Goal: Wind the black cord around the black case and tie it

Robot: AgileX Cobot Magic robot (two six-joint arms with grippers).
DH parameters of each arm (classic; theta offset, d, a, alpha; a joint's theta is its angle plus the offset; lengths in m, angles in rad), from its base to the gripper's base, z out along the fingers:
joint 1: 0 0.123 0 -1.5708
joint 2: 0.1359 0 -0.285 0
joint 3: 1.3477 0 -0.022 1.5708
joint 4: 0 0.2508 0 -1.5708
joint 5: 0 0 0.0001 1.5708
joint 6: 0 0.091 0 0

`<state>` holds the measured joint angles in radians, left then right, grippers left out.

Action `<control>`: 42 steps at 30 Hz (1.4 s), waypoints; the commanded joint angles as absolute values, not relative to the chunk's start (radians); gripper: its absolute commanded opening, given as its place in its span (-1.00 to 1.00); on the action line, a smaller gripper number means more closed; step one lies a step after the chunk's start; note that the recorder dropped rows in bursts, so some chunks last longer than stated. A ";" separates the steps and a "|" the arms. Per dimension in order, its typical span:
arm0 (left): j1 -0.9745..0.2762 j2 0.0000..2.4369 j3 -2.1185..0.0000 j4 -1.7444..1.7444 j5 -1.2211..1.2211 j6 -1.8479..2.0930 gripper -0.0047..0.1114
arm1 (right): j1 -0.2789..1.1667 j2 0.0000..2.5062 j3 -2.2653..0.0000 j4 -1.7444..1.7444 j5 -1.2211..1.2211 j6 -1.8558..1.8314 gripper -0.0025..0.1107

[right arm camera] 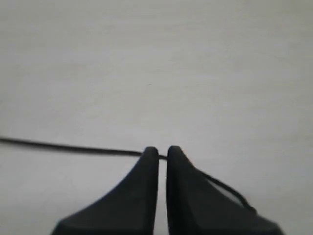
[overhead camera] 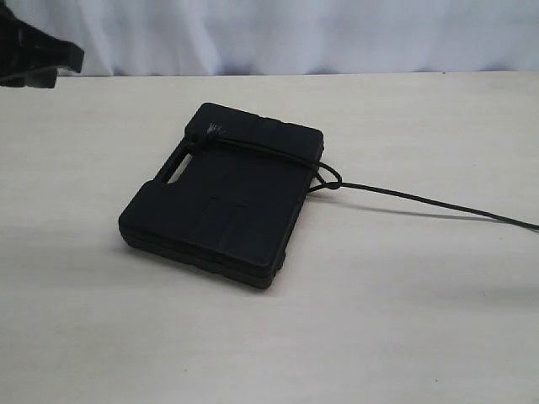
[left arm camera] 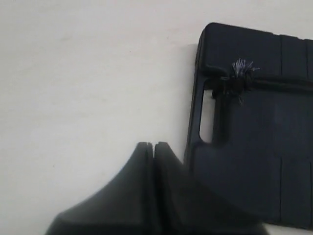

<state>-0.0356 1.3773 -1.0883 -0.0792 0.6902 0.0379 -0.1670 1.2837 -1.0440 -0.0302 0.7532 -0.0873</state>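
Note:
The black case (overhead camera: 227, 202) lies flat on the pale table, handle slot toward the left. The black cord (overhead camera: 421, 200) crosses its far part, with the frayed end (overhead camera: 214, 129) on top by the slot and a knotted loop (overhead camera: 328, 177) at the right edge. From there it runs straight out of the exterior view on the right. My right gripper (right arm camera: 162, 151) is shut on the cord (right arm camera: 73, 147) at its fingertips, and a short tail trails past one finger. High above the table at the far left, my left gripper (left arm camera: 150, 145) is shut and empty, well away from the frayed end (left arm camera: 240, 70).
A dark part of the left arm (overhead camera: 38, 50) shows at the far left corner of the exterior view. A white curtain (overhead camera: 295, 34) hangs behind the pale table (overhead camera: 269, 337), which surrounds the case on all sides.

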 commanded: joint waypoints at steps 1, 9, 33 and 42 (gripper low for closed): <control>-0.036 1.210 -0.970 -0.067 0.700 0.018 -0.92 | -0.023 1.264 -1.042 -0.070 0.913 -0.082 -0.88; -0.036 0.649 -0.664 -0.155 0.541 0.041 -0.92 | 0.147 0.873 -0.694 -0.071 0.604 -0.048 -0.88; -0.036 0.338 -0.162 -0.195 0.013 0.077 -0.92 | 0.178 0.251 -0.002 -0.065 -0.287 -0.112 -0.88; -0.036 0.000 0.000 -0.173 0.300 0.054 -0.92 | 0.178 0.000 0.000 -0.036 -0.047 -0.112 -0.88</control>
